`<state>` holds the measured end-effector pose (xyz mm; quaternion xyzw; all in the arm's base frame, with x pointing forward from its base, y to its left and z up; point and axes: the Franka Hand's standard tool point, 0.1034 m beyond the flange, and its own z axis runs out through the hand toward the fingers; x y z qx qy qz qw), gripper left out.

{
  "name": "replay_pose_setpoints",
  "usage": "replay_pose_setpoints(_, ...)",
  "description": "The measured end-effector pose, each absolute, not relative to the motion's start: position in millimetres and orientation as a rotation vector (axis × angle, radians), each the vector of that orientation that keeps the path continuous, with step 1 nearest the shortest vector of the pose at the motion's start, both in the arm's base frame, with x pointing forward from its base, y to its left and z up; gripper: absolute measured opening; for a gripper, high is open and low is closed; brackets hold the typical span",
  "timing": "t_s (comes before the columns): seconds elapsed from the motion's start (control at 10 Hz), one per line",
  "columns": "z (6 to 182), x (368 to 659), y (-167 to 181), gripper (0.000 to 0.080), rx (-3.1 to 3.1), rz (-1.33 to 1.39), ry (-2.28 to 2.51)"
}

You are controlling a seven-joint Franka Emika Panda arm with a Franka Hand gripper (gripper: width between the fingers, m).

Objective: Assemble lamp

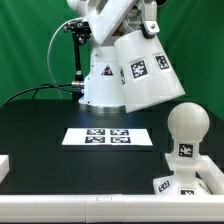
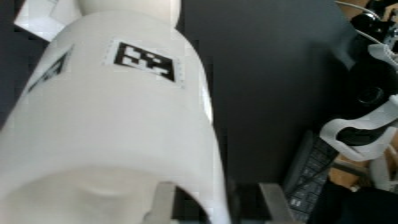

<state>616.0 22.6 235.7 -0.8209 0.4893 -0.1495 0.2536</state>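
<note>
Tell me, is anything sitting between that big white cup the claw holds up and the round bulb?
Nothing. In the exterior view the shade hangs tilted in the air, and only open space above the black table separates it from the bulb.

One Franka Panda arm (image 1: 105, 60), white, is rising from its base at the rear of the desk and reaching toward the exterior view's right. Gripper (image 1: 148, 28) is sitting high above the desk, its jaws gripping the shade (image 1: 148, 70), which is hanging tilted. Fingers (image 2: 173, 200) are showing grey in the wrist view.
</note>
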Motion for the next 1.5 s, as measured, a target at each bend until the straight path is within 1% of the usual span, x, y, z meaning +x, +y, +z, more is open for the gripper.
replay_pose_setpoints(0.1, 229.3, 618, 29, 0.0042, -2.245, -0.392, 1.334)
replay_pose_setpoints(0.3, 228.0, 624, 39, 0.0042, -2.237, -0.378, 1.358)
replay_pose_setpoints(0.5, 219.8, 624, 44, 0.0042, -2.246, -0.361, 1.366)
replay_pose_setpoints(0.7, 202.4, 624, 47, 0.0042, -2.267, -0.335, 1.388)
replay_pose_setpoints(1.1, 162.0, 633, 50, 0.0042, -2.321, -0.281, 1.427)
replay_pose_setpoints(1.3, 162.2, 634, 48, 0.0042, -2.329, -0.278, 1.423)
replay_pose_setpoints(1.4, 161.9, 634, 48, 0.0122, -2.329, -0.277, 1.424)
replay_pose_setpoints(1.5, 161.8, 633, 48, 0.0258, -2.329, -0.277, 1.424)
